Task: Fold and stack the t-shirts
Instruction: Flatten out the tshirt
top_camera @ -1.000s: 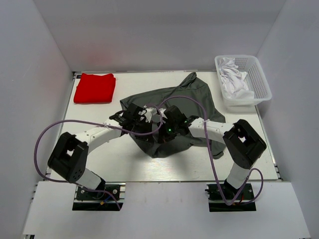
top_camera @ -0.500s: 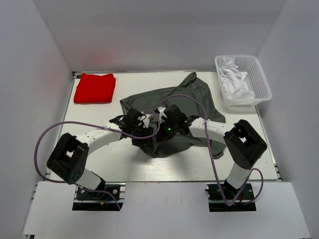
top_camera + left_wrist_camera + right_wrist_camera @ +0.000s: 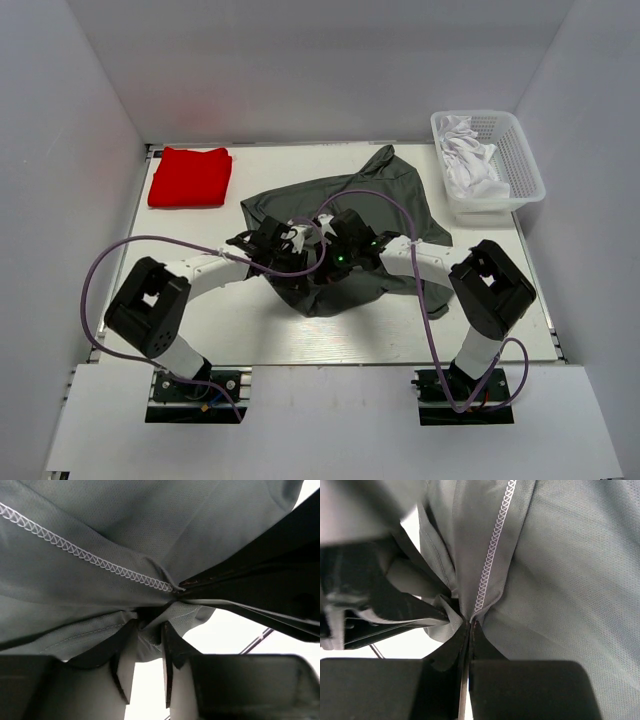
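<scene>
1. A white bench is seen from above, with a grey t-shirt lying rumpled and unfolded at its middle. This is the garment in hand.
2. Well apart from the grey t-shirt, to its far left, a red t-shirt lies folded flat in a neat rectangle. It looks finished, and is probably the base of the stack.
3. To the far right of the grey t-shirt stands a white basket holding bunched white cloth, most likely more shirts waiting to be folded.
4. The left arm and the right arm meet over the near part of the grey t-shirt. The left jaws are closing around a gathered fold of its fabric. The right jaws are pressed together on a hem with white zigzag stitching.
5. By this reckoning the task is roughly a third done: one shirt is folded, one is gripped but not yet laid flat, and the basket's contents are untouched.
6. No brand, label or readable writing appears in any view.
</scene>
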Tool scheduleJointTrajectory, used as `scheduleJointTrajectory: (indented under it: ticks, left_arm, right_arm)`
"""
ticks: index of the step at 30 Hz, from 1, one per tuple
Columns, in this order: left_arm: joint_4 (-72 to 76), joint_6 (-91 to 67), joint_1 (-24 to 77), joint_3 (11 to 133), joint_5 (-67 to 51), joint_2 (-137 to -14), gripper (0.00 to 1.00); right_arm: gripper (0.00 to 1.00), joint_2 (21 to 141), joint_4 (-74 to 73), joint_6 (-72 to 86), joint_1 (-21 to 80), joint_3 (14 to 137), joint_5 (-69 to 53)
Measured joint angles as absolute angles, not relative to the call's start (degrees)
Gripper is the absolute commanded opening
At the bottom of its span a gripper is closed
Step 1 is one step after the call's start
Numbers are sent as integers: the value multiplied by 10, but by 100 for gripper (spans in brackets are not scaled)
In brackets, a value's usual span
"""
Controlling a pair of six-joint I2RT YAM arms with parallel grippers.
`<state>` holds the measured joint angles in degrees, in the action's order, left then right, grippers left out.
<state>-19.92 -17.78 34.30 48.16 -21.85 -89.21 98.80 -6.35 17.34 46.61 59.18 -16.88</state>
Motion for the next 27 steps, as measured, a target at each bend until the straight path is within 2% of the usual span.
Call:
scheduleJointTrajectory:
  ticks: [2, 8, 15, 19, 22, 23, 27]
  left_arm:
    - [-197, -176, 343, 482, -220, -896, 32]
    - [-218, -190, 343, 453, -223, -851, 32]
    - [-303, -223, 343, 443, -224, -781, 34]
    - [-338, -232, 343, 442, -216, -778, 31]
    - [-353, -235, 343, 445, -199, -788, 51]
    - [-356, -237, 343, 449, -191, -794, 64]
    - [-332, -240, 341, 466, -172, -805, 65]
  right_arm:
    - [0, 988, -64, 173, 465, 592, -169]
    - [0, 988, -64, 173, 466, 595, -169]
    - [0, 988, -67, 173, 468, 600, -169]
    - [0, 988, -66, 174, 469, 604, -173]
    - [0, 988, -65, 173, 470, 607, -176]
    - [0, 988, -65, 173, 471, 607, -176]
    - [0, 988, -65, 173, 472, 607, -176]
